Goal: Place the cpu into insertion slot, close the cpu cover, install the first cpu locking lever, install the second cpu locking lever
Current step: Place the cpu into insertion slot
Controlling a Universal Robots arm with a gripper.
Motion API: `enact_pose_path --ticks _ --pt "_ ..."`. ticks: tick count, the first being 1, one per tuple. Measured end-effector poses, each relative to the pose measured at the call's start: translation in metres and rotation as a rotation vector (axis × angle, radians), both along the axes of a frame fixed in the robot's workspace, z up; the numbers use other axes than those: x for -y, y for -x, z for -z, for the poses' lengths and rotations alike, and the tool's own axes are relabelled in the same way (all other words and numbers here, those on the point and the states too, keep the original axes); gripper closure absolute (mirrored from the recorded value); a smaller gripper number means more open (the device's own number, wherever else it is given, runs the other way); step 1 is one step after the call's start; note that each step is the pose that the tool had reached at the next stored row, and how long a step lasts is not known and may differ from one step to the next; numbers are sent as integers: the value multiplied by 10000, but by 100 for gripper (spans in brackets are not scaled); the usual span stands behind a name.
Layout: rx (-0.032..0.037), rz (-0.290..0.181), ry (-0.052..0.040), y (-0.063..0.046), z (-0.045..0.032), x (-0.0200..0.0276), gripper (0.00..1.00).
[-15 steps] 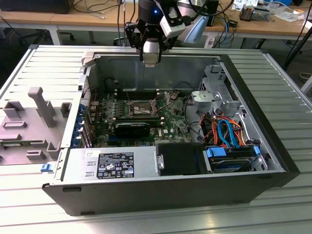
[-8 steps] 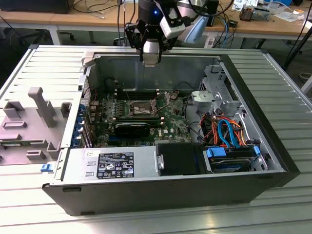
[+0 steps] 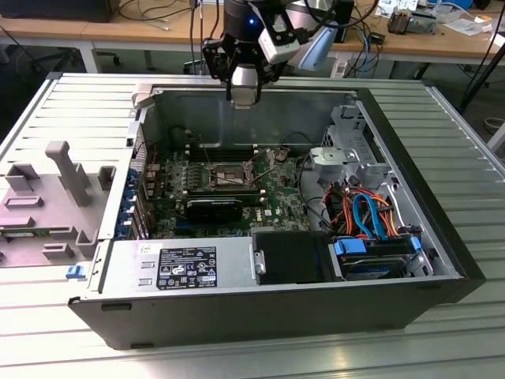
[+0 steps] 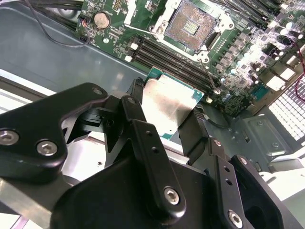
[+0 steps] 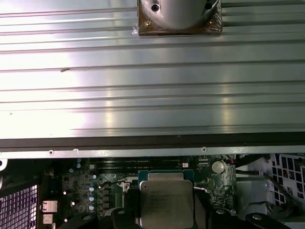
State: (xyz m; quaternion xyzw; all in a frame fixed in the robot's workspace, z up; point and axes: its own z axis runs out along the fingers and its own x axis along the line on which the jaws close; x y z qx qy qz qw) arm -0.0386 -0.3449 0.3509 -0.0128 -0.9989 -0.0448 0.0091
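Board beneath cpu, seemingly in jaws

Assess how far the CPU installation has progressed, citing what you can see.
Done: nothing is seated; the insertion slot lies uncovered and empty. In hand: the tool grips the cpu above the circuit board. Left: every step of the task, starting with seating the cpu.

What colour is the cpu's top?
The cpu is dull silver-grey on top; best in the second wrist view.
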Motion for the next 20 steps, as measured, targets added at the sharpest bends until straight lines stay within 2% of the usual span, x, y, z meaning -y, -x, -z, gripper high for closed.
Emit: enact_pose_path --ticks 20 --pt "0 0 0 1 44 31 46"
